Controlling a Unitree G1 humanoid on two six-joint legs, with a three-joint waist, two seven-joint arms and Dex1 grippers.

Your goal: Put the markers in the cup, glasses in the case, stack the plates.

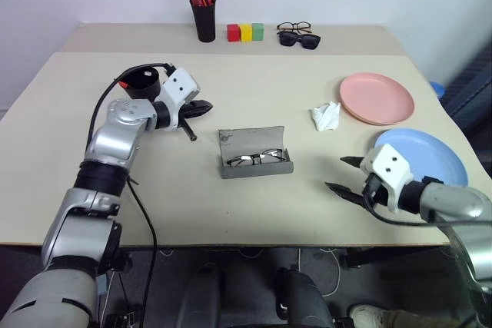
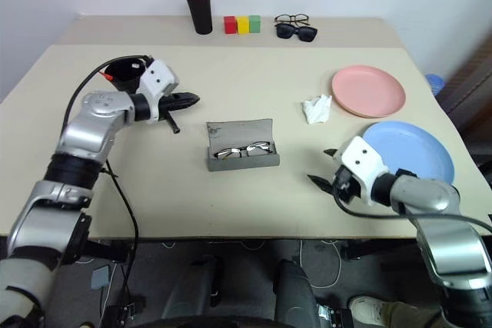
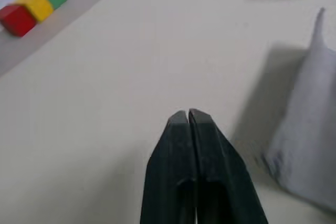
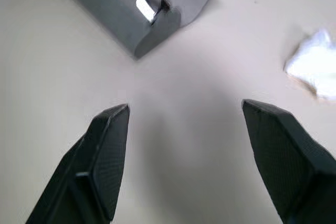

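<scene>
Beige tabletop [image 1: 254,97] fills the scene against a pale wall. Blue plate [image 1: 430,155] lies at the right edge, pink plate [image 1: 377,97] just behind it, apart and unstacked. Grey case [image 1: 254,151] sits open at centre, long axis parallel to the front edge, glasses [image 1: 257,158] inside. Black cup [image 1: 142,82] stands near the left edge. Left gripper [image 1: 201,107], closed and empty, points toward the case lid across bare table. Right gripper [image 1: 338,176], spread wide and empty, is nearer the plates. A crumpled tissue [image 1: 326,116] lies left of the pink plate.

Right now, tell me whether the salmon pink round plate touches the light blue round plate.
Apart. In the left eye view a strip of bare table separates the salmon pink round plate from the light blue round plate; they lie side by side, unstacked.
</scene>
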